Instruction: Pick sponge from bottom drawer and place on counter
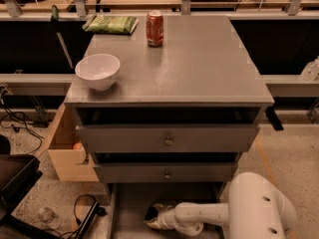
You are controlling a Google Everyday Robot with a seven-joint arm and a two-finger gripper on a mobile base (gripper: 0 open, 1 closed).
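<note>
Grey cabinet dead centre, a pale wooden box (65, 151) tucked against its left flank, and up on the counter (199, 68) sit a white bowl (98, 69), a green packet (110, 24) and a red can (155, 28). Down low the bottom drawer (129, 208) is pulled out and the gripper (157, 216) is down inside it, right over the sponge (152, 225), whose dark end peeks out between the pale fingers; whether it has clamped on, I cannot tell. By my read this is the grasp step, and next comes a sure hold, a lift clear of the drawer fronts (167, 139) above, then a swing up to bare counter right of the bowl.
</note>
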